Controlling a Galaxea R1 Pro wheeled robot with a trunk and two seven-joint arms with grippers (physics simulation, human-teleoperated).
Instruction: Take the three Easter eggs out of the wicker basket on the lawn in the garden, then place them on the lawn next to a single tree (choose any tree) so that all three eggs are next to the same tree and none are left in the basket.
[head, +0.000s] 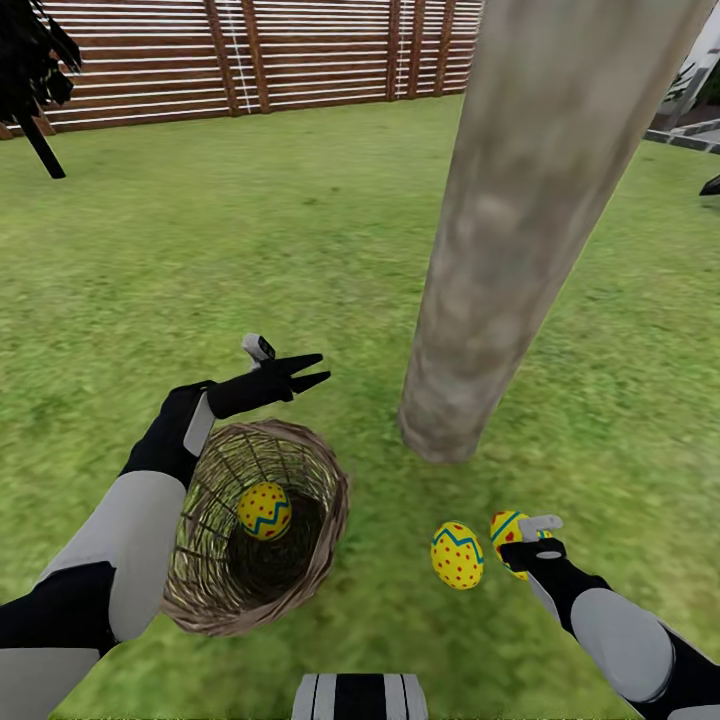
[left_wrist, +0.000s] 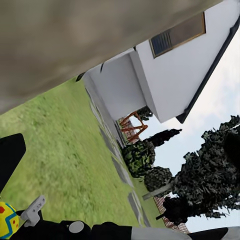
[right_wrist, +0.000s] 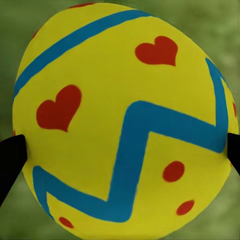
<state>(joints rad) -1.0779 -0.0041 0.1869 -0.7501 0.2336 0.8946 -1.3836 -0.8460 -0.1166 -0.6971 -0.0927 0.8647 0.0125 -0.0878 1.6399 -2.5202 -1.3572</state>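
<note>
You see one egg inside the tilted wicker basket on the lawn. Two eggs sit near the tree, one held in the right gripper.

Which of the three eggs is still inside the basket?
The egg lying deep in the wicker basket by the left arm. The other two lie on the lawn near the tree, one at the right tool.

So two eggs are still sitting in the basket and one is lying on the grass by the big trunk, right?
Not quite: the numbers are swapped. The head view shows one egg left in the wicker basket. One egg lies on the grass by the big trunk. A third egg is beside it, at the right gripper, whose fingertips flank it in the right wrist view.
</note>
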